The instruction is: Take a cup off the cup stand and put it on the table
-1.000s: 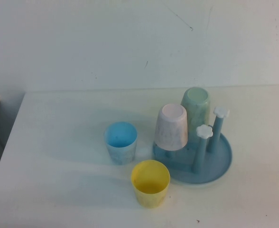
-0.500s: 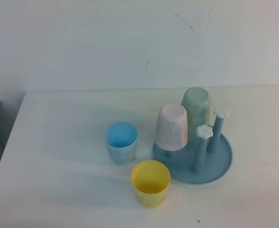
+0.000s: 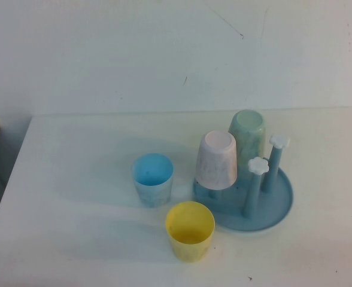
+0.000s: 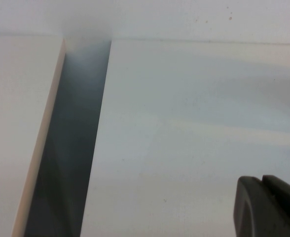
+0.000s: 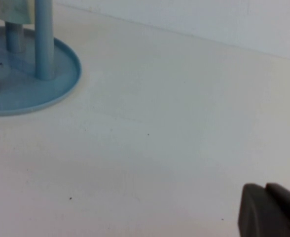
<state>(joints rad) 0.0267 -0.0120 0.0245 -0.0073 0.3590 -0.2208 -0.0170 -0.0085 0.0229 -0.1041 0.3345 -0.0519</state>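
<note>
The pale-yellow cup (image 3: 190, 230) stands upright on the white table (image 3: 74, 179), in front of the blue cup stand (image 3: 278, 206). A pale-pink cup (image 3: 216, 159) and a pale-green cup (image 3: 246, 133) sit upside down on the stand's pegs. Two pegs with white flower knobs (image 3: 257, 165) are bare. Neither arm shows in the high view. My left gripper (image 4: 262, 181) is shut and empty above bare table near its left edge. My right gripper (image 5: 266, 190) is shut and empty above the table, to the right of the cup stand (image 5: 61, 84).
A light-blue cup (image 3: 152, 179) stands upright on the table left of the stand. A dark gap (image 4: 68, 148) separates the table's left edge from a neighbouring white surface (image 4: 17, 123). A white wall rises behind the table.
</note>
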